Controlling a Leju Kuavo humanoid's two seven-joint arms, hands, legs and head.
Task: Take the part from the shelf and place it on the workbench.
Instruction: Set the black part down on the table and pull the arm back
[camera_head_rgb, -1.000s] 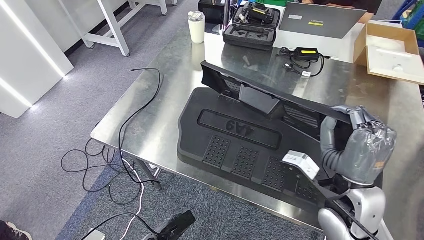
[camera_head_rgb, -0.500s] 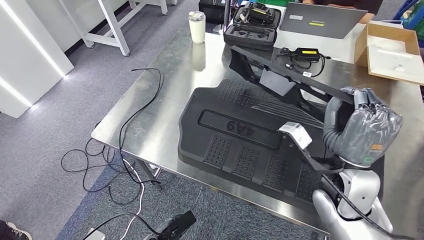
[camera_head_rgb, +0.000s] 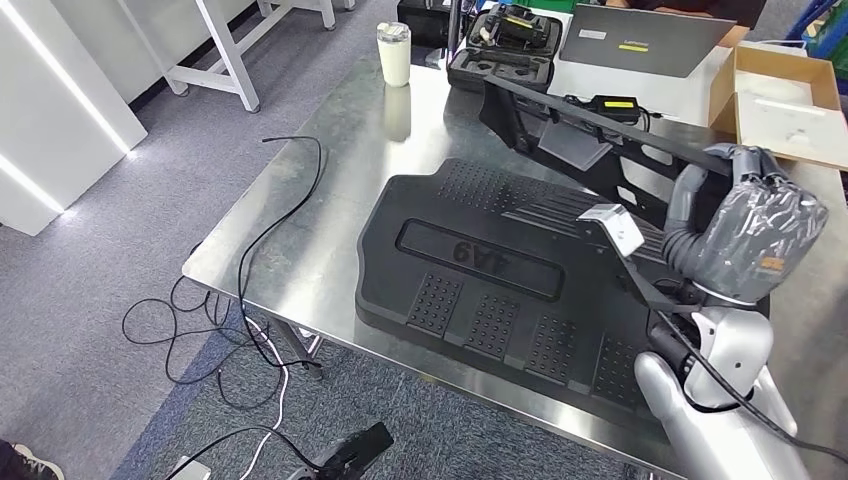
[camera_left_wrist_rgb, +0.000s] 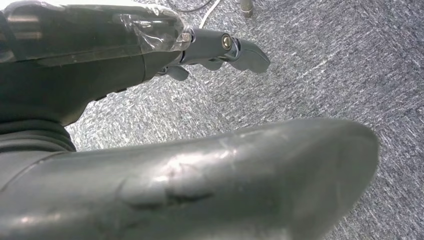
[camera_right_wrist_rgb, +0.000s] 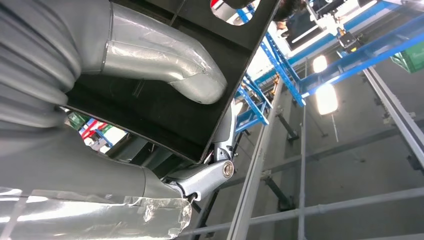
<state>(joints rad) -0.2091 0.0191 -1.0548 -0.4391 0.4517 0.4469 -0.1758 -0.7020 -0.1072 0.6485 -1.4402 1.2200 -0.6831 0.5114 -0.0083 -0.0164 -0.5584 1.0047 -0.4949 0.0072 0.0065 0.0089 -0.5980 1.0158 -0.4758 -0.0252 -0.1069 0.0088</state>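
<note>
Right robot hand (camera_head_rgb: 745, 235) is wrapped around a long black part (camera_head_rgb: 590, 135), fingers (camera_head_rgb: 688, 195) curled over its edge. Right wrist view confirms it: thumb (camera_right_wrist_rgb: 165, 62) lies across the flat black panel (camera_right_wrist_rgb: 200, 90), a grey finger hooks round from the other side. Firm hold.

The part is up off the steel worktop (camera_head_rgb: 320, 215), running diagonally from the hand toward the far side of the worktop. It carries a grey wedge-shaped block (camera_head_rgb: 572, 148) mid-length. The far end sits above the area just in front of the open black case (camera_head_rgb: 505, 50). Can't tell if it touches anything there.

Below it, flat on the worktop: a large black moulded tray (camera_head_rgb: 490, 280) with "4A9" embossed, seen upside down, and studded pads along the near edge.

Left robot hand (camera_left_wrist_rgb: 150, 100) hangs over grey carpet (camera_left_wrist_rgb: 325, 65). It holds nothing; fingers (camera_left_wrist_rgb: 225, 47) extended, apart from the thumb.

Other stuff on the worktop: white tumbler (camera_head_rgb: 393, 52) at the far left corner, black power adapter (camera_head_rgb: 612, 105) with cable, grey laptop (camera_head_rgb: 640, 35), and a cardboard box (camera_head_rgb: 785, 100) on the far right. A loose black cable (camera_head_rgb: 260, 240) hangs off the left edge down to the floor.
</note>
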